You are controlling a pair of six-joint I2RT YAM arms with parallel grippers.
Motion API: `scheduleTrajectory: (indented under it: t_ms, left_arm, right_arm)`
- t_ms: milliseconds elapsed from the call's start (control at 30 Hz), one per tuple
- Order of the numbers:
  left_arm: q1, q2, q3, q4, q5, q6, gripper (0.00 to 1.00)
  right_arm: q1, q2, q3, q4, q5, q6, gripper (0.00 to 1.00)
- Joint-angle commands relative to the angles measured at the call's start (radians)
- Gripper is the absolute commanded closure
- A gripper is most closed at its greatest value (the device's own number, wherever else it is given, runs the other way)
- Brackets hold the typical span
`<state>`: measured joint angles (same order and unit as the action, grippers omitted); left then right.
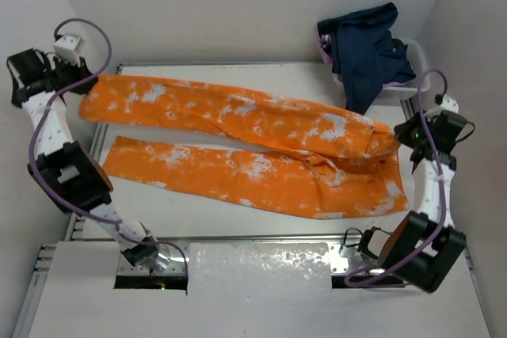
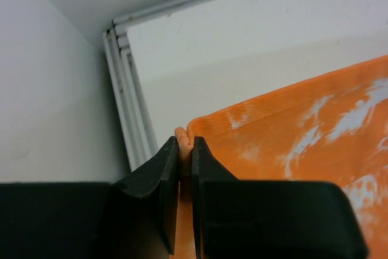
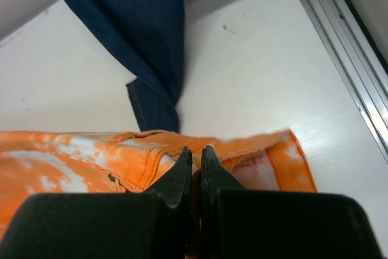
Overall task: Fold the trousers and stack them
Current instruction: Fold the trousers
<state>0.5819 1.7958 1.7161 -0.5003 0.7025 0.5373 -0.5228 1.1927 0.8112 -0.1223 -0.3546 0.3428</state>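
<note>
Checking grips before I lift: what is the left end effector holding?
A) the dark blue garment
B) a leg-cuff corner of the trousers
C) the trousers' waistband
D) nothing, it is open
B: in the left wrist view, the left end effector is shut on a bunched cuff corner of the trousers.

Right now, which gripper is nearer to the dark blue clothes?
Right. The right gripper pinches the waist of the trousers close by the dark blue clothes; the left gripper pinches a leg cuff at the opposite end of the table.
</note>
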Motion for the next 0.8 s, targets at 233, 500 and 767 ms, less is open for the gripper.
scheduleTrajectory:
  t_ms: [233, 500, 767]
  left_arm:
    - [0.234, -0.171, -0.568, -0.115, 0.155, 0.572, 1.0]
    - [0.295, -0.162, -0.578, -0.141, 0.163, 0.615, 1.0]
    - [0.292, -0.145, -0.46, -0.022, 0.302, 0.406, 1.0]
  right_arm:
    - [-0.137, -0.373, -0.532, 0.227, 0.356, 0.243, 1.0]
    - [-0.14, -0.473, -0.604, 0.097, 0.469, 0.318, 1.0]
    - [-0.117, -0.34, -0.305, 0.064, 0.321, 0.269, 1.0]
